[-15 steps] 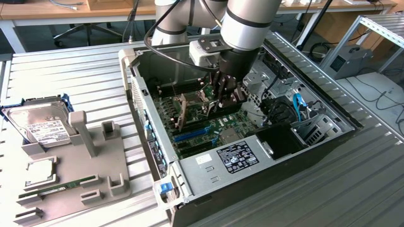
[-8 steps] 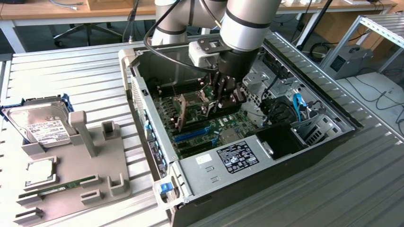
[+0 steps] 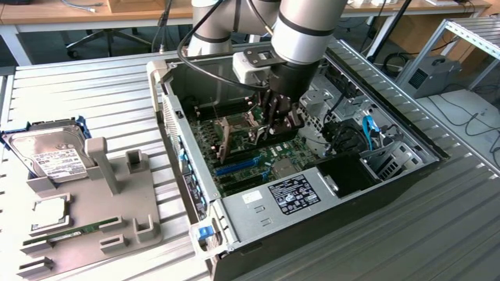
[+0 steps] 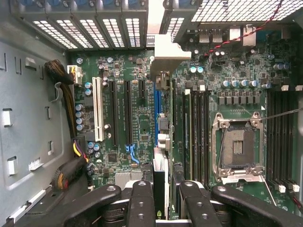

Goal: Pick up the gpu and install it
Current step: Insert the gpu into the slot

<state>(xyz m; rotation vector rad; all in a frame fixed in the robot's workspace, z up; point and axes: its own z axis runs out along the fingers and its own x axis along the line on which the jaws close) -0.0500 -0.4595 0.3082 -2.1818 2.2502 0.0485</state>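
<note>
The hand (image 3: 280,120) pinches the gpu (image 4: 161,142) on its edge, low over the motherboard (image 4: 123,118) inside the computer case (image 3: 343,193).

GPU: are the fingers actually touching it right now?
Touching. The wrist view shows the gpu edge-on, running out from between the two fingers, which close against its sides over the motherboard.

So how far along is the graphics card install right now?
Pickup looks done: the green card with the silver end bracket is clamped in the gripper, inside the open computer case. In hand: it is held edge-on, lined up over the blue motherboard slot. Left: seating; I cannot tell whether it is pressed home, and the gripper has not let go.
</note>
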